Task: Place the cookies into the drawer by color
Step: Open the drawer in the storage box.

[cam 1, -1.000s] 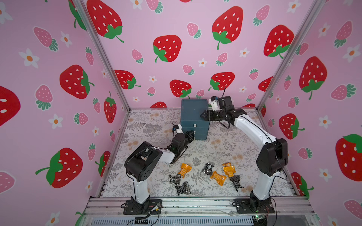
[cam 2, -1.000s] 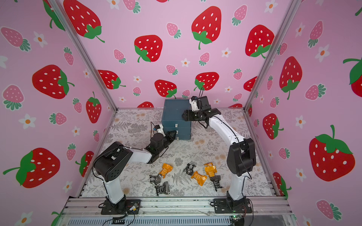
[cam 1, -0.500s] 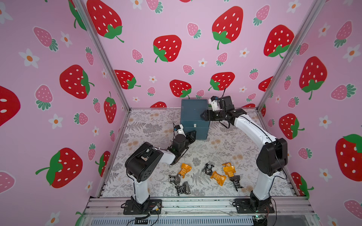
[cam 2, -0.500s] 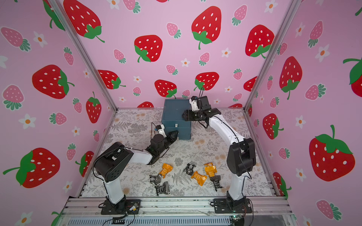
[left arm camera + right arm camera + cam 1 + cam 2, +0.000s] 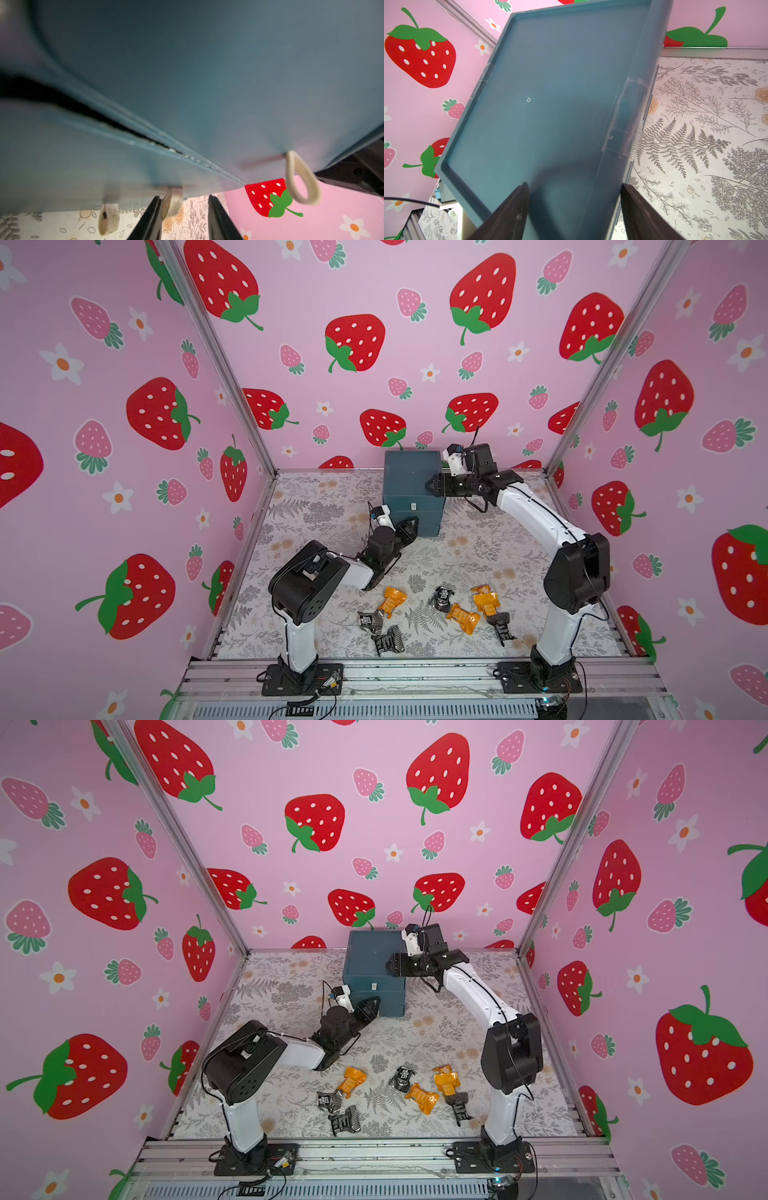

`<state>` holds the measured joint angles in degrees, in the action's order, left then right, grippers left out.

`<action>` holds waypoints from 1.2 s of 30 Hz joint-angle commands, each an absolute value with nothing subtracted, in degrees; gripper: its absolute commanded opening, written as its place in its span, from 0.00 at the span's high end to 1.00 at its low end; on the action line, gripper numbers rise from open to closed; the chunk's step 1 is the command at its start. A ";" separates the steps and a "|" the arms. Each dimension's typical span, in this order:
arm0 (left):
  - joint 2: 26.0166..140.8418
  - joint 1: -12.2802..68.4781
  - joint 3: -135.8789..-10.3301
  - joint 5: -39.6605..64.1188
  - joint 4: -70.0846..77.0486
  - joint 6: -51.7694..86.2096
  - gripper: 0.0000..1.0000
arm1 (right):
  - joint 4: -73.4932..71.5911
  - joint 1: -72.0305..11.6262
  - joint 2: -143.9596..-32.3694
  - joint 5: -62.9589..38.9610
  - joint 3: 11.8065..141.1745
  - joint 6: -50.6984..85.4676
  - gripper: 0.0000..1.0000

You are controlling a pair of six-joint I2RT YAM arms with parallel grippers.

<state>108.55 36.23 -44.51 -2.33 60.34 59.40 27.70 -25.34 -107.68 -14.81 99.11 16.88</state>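
The drawer (image 5: 409,483), a dark teal cabinet, stands at the back middle in both top views. My left gripper (image 5: 184,197) is open at its lower front, and a white pull tab (image 5: 172,202) hangs between the fingers against one of them. A dark slit (image 5: 87,112) shows between two drawer fronts. My right gripper (image 5: 574,185) is open and straddles the cabinet's top right edge, one finger over the top (image 5: 550,93) and one beside the side wall. Orange cookies (image 5: 392,600) (image 5: 462,617) and black-patterned ones (image 5: 442,598) (image 5: 388,640) lie on the floor at the front.
Pink strawberry walls close in the floral floor (image 5: 316,506) on three sides. A metal rail (image 5: 415,674) with both arm bases runs along the front. More packets lie near the right arm's base: an orange one (image 5: 484,600) and a black one (image 5: 500,624).
My left gripper's jaws have parted from shut at the drawer front, and the pull tab now hangs loose between them. The right arm and the cookies have not moved.
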 commanded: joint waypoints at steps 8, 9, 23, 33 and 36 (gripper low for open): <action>108.10 36.41 -45.30 -3.13 56.83 58.59 0.53 | 32.08 -26.15 -109.86 -16.50 99.35 15.75 0.26; 108.03 36.47 -45.18 -3.42 57.61 58.46 0.54 | 32.12 -26.19 -109.91 -16.46 99.38 15.79 0.26; 108.96 36.38 -48.54 -4.09 57.19 55.85 0.91 | 33.70 -26.54 -111.30 -16.83 101.06 14.94 0.26; 100.66 38.43 -40.74 -6.22 54.54 51.96 1.00 | 34.13 -26.50 -111.15 -16.05 101.13 14.50 0.27; 96.26 40.78 -36.47 -6.87 53.05 51.68 1.00 | 34.51 -26.55 -111.41 -16.03 101.50 14.42 0.26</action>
<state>99.90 38.96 -38.98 -5.30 53.84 53.67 29.21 -25.56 -108.97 -15.11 101.16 16.40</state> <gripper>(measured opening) 0.055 0.735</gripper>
